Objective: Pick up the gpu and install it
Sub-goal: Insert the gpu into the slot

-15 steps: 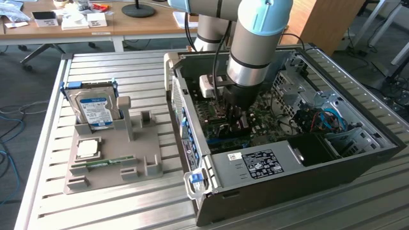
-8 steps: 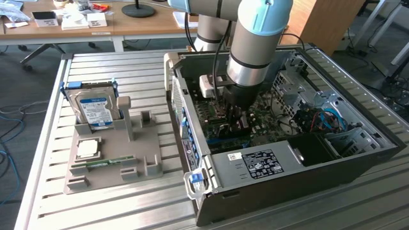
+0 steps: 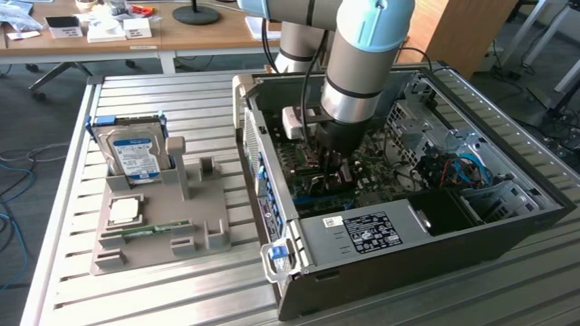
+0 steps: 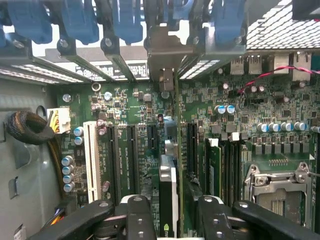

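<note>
A: Seating the gpu (image 4: 169,192) is the step in hand. Where does it stand?

B: On edge between the jaws, over a motherboard (image 4: 135,115) slot, its bracket toward the case's rear wall (image 4: 100,62).

A: Jaw state?

B: The gripper (image 4: 169,212) has its fingers (image 4: 137,215) parted, one on each side of the card, apparently not clamping it.

A: Good practice?

B: Judged from here: keep the card square to the slot, check that the bracket aligns, and press straight down, avoiding the neighbouring memory stick (image 4: 214,170).
</note>
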`<action>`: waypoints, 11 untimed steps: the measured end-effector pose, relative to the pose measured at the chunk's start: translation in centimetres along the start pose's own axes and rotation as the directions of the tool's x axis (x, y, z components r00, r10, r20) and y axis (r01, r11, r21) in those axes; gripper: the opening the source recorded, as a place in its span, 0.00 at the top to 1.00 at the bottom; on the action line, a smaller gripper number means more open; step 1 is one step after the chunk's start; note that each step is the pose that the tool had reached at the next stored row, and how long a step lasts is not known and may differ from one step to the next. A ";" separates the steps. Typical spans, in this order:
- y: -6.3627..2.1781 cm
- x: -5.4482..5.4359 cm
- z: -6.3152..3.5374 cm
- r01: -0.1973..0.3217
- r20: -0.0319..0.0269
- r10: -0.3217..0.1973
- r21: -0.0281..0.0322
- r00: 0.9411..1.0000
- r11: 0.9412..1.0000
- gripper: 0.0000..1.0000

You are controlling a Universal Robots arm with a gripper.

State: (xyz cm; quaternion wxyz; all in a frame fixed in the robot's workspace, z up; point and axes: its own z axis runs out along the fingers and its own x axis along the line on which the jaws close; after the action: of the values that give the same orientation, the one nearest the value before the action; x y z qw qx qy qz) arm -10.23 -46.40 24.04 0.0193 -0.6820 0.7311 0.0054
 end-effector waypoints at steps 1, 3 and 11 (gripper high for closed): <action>0.00 0.0 -0.01 0.000 0.000 0.000 0.000 1.000 1.000 0.60; 0.00 0.0 -0.13 0.000 -0.001 0.000 0.000 1.000 1.000 0.60; 0.01 -0.5 -0.68 0.000 0.000 0.000 0.000 1.000 1.000 0.60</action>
State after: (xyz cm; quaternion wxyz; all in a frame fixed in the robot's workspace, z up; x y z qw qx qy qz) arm -10.23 -45.93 24.73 0.0193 -0.6820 0.7311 0.0054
